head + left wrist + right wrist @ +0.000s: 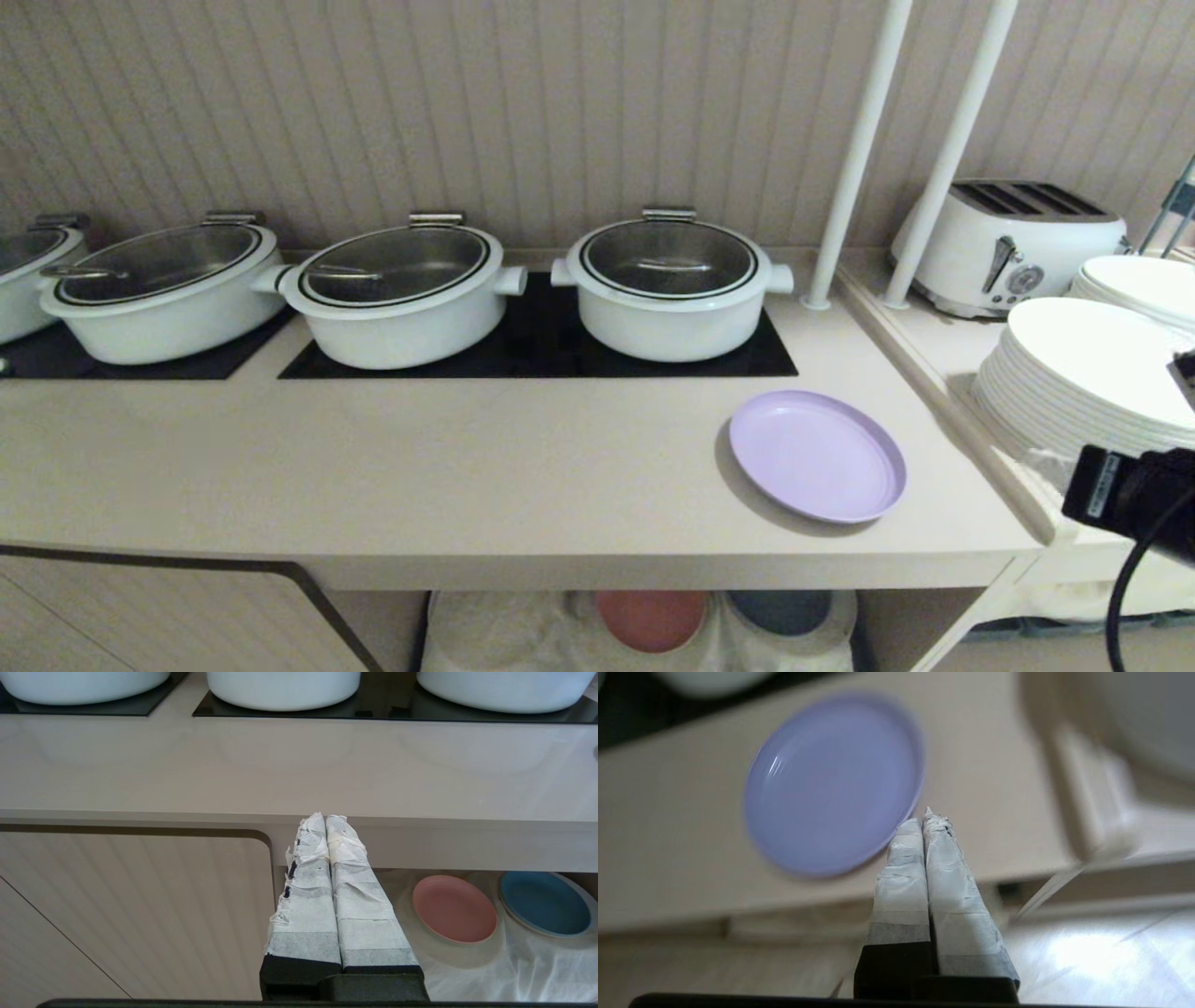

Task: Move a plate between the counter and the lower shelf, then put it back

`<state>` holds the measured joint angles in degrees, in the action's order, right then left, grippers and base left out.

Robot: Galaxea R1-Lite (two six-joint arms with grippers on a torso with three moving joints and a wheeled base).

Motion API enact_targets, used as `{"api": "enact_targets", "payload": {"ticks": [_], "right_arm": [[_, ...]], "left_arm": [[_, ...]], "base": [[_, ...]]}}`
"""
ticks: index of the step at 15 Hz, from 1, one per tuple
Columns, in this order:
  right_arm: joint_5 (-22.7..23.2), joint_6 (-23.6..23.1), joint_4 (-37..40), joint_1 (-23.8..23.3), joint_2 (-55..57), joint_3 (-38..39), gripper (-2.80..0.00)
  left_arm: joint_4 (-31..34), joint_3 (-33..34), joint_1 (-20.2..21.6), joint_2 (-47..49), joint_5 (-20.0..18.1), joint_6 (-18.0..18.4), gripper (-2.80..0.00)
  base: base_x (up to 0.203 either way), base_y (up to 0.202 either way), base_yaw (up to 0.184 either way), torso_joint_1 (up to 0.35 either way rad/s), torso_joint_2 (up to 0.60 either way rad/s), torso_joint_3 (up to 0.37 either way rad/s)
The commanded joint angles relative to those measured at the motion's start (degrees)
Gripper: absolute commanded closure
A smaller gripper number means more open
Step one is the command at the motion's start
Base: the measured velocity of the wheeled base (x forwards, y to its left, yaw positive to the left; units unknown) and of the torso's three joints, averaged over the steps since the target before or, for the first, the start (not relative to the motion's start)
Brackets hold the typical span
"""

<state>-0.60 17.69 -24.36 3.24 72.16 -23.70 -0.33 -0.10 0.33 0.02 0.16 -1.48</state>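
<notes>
Right gripper (pixel 924 821) clenched on nothing, tips raised just off the plate (pixel 833 784) rim, plate flat on counter (pixel 467 467) ahead of it, left gripper (pixel 325 819) clenched, parked below counter edge, lower shelf (pixel 514 961) beyond it, right arm mostly cut off in head view

The lilac plate (pixel 817 455) is lying on the beige counter (pixel 420 467). White pots (pixel 670 285) are sitting on black hob panels (pixel 537 350); salmon-pink plate (pixel 454 908) and dark blue plate (pixel 544 904) are showing below.
</notes>
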Motion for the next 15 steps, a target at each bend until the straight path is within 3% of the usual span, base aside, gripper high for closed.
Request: {"api": "enact_targets", "payload": {"ticks": [1, 5, 10, 15], "right_arm": [[-6.5, -0.8, -5.5, 0.0, -1.3, 2.2, 0.00], [-8.8, -2.5, -8.5, 0.0, -8.9, 4.6, 0.00], [-8.8, -9.6, -9.8, 0.1, -23.9, 14.5, 0.00], [-7.5, -15.1, -3.8, 0.1, -42.3, 19.9, 0.00]], "left_arm": [[0.0, 0.0, 0.0, 0.1, 0.0, 0.0, 0.00], [0.0, 0.0, 0.0, 0.1, 0.0, 0.0, 0.00], [0.0, 0.0, 0.0, 0.1, 0.0, 0.0, 0.00], [0.0, 0.0, 0.0, 0.1, 0.0, 0.0, 0.00]], "base": [[0.000, 0.000, 0.000, 0.000, 0.00, 0.000], [0.000, 0.000, 0.000, 0.000, 0.00, 0.000], [0.000, 0.000, 0.000, 0.000, 0.00, 0.000], [0.000, 0.000, 0.000, 0.000, 0.00, 0.000]]}}
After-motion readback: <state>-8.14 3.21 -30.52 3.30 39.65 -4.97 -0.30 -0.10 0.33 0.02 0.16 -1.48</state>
